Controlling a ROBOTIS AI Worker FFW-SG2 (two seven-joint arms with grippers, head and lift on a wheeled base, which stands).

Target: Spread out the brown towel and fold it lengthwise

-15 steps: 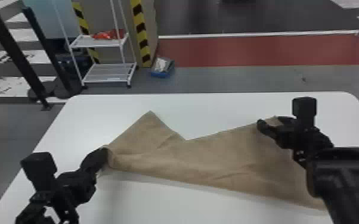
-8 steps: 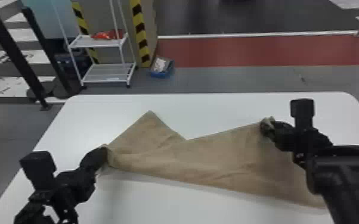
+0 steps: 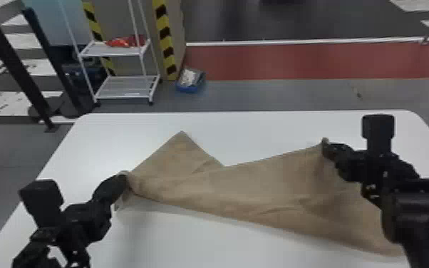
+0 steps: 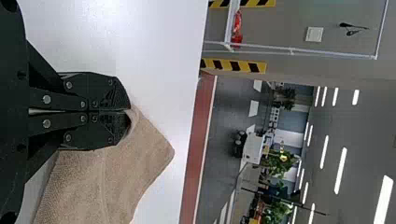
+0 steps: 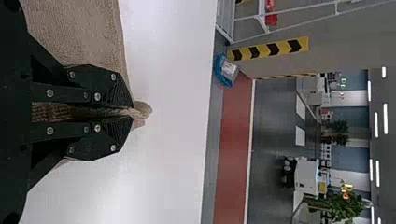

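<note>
The white surface (image 3: 278,133) is stretching across the foreground, and the white rack (image 3: 128,87) is standing on the floor beyond its far left side. The brown towel (image 3: 246,192) is lying spread across the surface, its near edge slanting from the left gripper towards the near right. One corner is pointing to the far side, left of the middle, and the far edge is dipping between that corner and the right gripper.

The left gripper (image 3: 124,178) is pinching the towel's left end, its fingers (image 4: 114,95) closing together on the cloth. The right gripper (image 3: 326,151) is holding the towel's far edge on the right; its fingers (image 5: 123,95) are nearly meeting, with a fold sitting between them and a small tuft sticking out past the tips.

A blue container (image 3: 189,83) is resting on the floor beside the rack, and a red item (image 3: 124,42) is lying on its upper shelf.
</note>
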